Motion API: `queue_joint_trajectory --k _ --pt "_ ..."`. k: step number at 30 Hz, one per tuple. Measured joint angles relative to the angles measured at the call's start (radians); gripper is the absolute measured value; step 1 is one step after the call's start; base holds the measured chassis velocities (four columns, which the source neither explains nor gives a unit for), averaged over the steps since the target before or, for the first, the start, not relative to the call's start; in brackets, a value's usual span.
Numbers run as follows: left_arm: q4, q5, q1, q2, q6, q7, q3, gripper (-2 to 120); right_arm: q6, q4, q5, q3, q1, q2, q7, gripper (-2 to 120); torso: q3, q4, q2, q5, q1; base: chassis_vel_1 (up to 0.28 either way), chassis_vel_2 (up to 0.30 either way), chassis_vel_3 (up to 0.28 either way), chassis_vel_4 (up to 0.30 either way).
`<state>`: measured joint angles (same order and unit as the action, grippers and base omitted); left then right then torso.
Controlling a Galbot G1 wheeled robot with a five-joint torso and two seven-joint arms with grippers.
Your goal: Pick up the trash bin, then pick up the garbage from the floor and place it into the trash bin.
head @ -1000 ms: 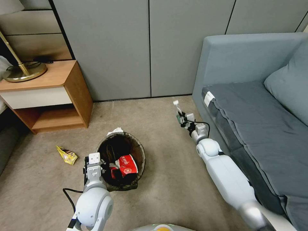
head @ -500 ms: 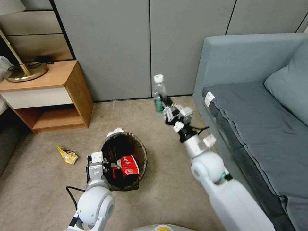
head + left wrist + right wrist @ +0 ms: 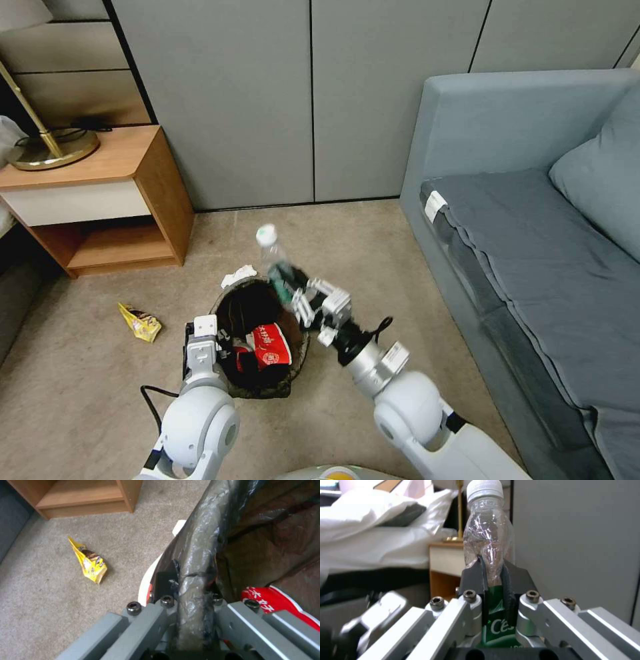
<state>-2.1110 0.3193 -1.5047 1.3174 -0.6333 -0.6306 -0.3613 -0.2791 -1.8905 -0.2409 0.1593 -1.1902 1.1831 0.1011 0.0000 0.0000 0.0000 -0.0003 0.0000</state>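
Right fingers [image 3: 493, 580] pinching clear bottle [image 3: 277, 261] over trash bin [image 3: 293, 347], left fingers [image 3: 191, 597] clamped on its bag-lined rim

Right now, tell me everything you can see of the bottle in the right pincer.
The bottle is small, clear crinkled plastic with a white screw cap and a green label around its lower body. The right pincer is shut on it at the top of the label, dark pads pressing the body in. It looks empty. In the head view it is held in the air, cap tilted away from the robot, over the far rim of the trash bin. Nothing else touches it.
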Motion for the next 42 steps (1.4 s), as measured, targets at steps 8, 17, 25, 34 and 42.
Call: queue_joint_trajectory --k 8,17,25,34,42 --pt "-0.016 0.011 -0.002 -0.004 -0.009 0.0 0.004 0 -0.04 0.114 0.027 0.026 0.012 0.03 0.012 8 0.0 0.0 0.0 0.0 0.0 0.0 0.0 0.0 0.0" --pt "-0.025 0.017 -0.005 -0.003 -0.01 0.004 0.007 0 -0.058 0.207 0.039 0.035 0.031 0.055 0.019 8 0.0 -0.0002 0.0 -0.0003 0.0 0.0 0.0 0.0 0.0" --pt "-0.032 0.013 -0.007 0.008 -0.01 0.0 0.011 0 -0.043 0.271 0.066 0.05 0.055 0.069 0.001 11 0.0 -0.0002 0.0 0.0003 0.0 0.0 0.0 0.0 0.0" --pt "-0.036 0.005 -0.012 0.014 -0.008 0.0 0.011 0 -0.037 0.295 0.091 0.053 0.053 0.084 -0.013 47 0.0 0.0 0.0 0.0003 0.0 0.0 0.0 0.0 0.0" --pt "-0.035 0.007 -0.004 0.007 -0.008 0.0 0.012 0 -0.029 0.272 0.094 0.051 0.042 0.08 -0.017 76 0.0 0.0 0.0 0.0003 0.0 0.0 0.0 0.0 0.0"
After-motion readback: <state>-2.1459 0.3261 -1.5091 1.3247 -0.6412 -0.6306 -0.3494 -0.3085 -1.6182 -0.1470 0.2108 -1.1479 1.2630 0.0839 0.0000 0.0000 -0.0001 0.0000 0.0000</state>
